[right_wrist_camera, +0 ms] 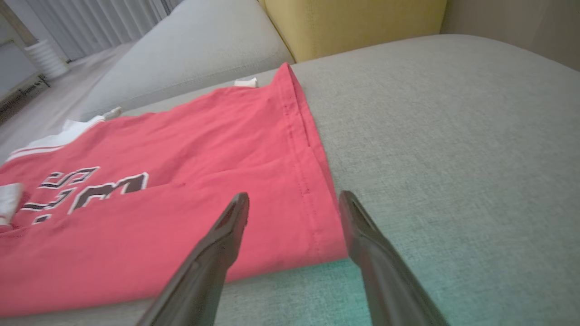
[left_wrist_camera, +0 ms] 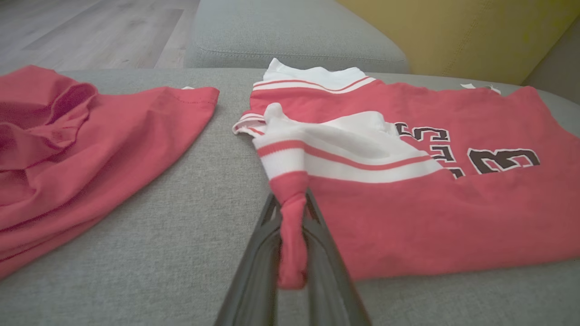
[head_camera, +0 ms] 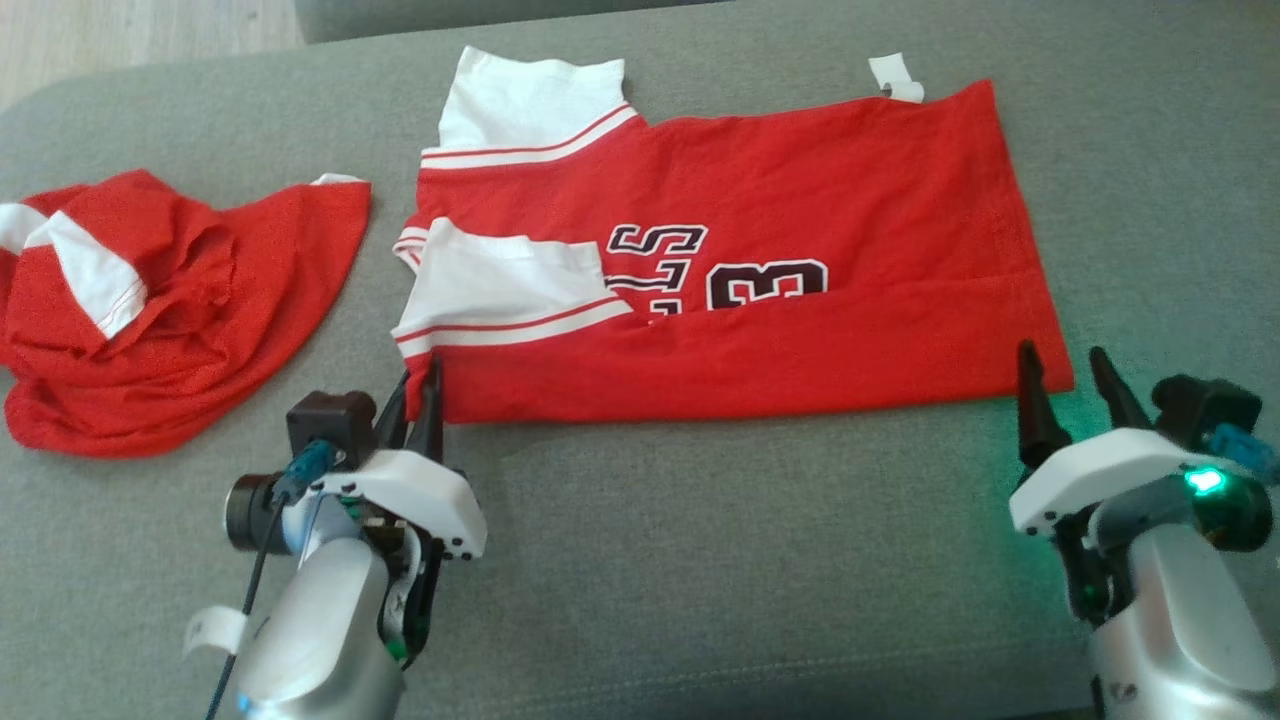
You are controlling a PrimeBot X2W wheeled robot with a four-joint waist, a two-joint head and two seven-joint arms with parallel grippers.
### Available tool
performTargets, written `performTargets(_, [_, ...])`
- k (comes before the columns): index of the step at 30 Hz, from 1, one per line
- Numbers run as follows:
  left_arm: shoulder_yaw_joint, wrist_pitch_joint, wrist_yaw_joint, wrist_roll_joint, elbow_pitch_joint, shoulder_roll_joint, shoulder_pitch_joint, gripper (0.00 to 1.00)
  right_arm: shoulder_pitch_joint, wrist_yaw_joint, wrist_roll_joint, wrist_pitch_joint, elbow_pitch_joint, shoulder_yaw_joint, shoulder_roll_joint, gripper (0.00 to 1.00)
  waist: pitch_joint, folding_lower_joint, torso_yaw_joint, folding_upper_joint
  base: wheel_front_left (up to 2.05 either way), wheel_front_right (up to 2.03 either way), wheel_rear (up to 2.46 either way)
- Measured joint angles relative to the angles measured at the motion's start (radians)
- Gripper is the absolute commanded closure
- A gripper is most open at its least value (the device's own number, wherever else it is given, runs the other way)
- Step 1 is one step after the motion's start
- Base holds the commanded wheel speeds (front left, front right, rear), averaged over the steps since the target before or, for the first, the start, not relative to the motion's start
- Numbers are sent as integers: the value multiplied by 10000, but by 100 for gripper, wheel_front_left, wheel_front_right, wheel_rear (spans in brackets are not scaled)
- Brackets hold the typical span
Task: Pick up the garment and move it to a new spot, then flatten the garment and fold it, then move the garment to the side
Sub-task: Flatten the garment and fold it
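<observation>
The garment (head_camera: 760, 300) is a red jersey with white sleeves and black lettering, spread on the grey sofa seat with its near long edge folded up over the lettering. My left gripper (head_camera: 420, 385) is shut on its near left corner. In the left wrist view the red cloth (left_wrist_camera: 430, 203) is bunched between that gripper's (left_wrist_camera: 292, 201) two fingers. My right gripper (head_camera: 1062, 362) stands open at the near right corner. In the right wrist view the hem corner of the jersey (right_wrist_camera: 158, 190) lies between that gripper's (right_wrist_camera: 294, 201) spread fingers.
A second red and white garment (head_camera: 170, 310) lies crumpled at the left of the seat (head_camera: 700, 560), also seen in the left wrist view (left_wrist_camera: 68, 149). A white tag (head_camera: 897, 78) sticks out at the jersey's far edge. A yellow cushion (right_wrist_camera: 353, 22) stands behind.
</observation>
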Motion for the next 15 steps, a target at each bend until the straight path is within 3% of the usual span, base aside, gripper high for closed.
performTargets(8, [-251, 134, 2, 15, -583, 6, 71, 100, -786, 0, -1018, 198, 1252, -1229, 113, 0, 218, 0, 232, 0, 0, 0, 0])
performTargets(15, [-290, 290, 17, 73, -936, 82, 217, 100, -1316, 0, -1448, 476, 2107, -1463, 182, 0, 374, 0, 298, 0, 0, 0, 0])
